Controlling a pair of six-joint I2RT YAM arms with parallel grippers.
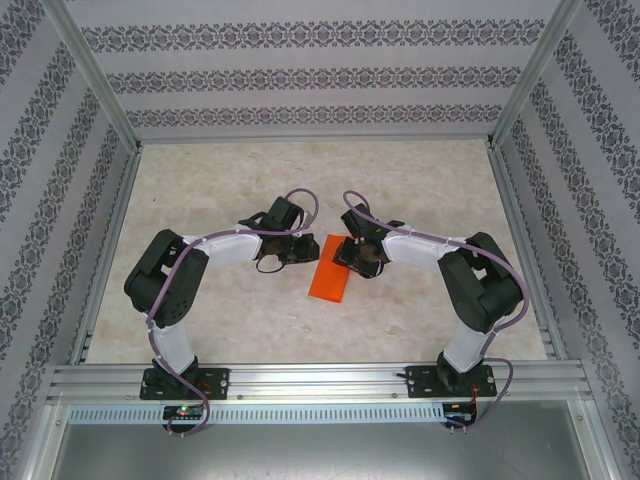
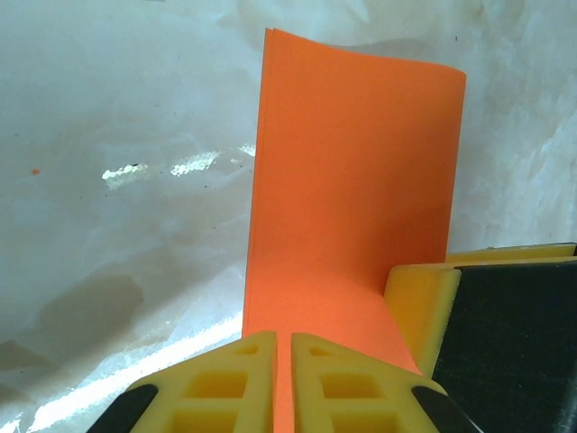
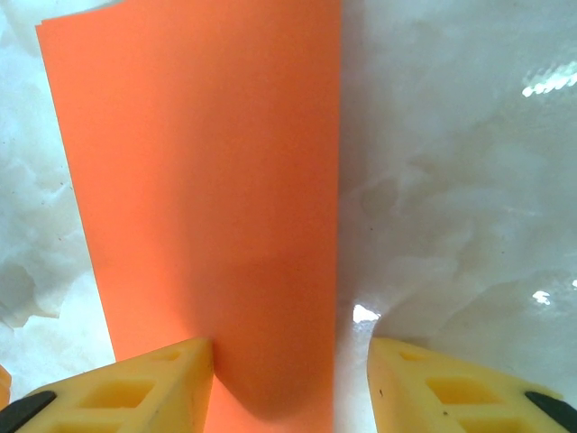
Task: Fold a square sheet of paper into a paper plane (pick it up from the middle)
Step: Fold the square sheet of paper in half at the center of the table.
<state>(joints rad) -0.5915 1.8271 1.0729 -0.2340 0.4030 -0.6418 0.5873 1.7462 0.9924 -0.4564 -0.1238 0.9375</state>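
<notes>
The square sheet of paper lies on the table between my two grippers, doubled over into a bright orange rectangle. In the left wrist view the paper runs away from my left gripper, whose yellow jaws stand almost together over its near end, with a sliver of orange showing between them. My left gripper sits at the sheet's upper left. My right gripper is open: one finger rests on the paper, the other stands on the table past its straight edge. From above, the right gripper is at the sheet's upper right.
The tabletop is pale marbled plastic with glare patches. Aluminium rails frame the near edge and the sides, and patterned walls stand behind. A yellow finger of the right gripper touches the paper in the left wrist view.
</notes>
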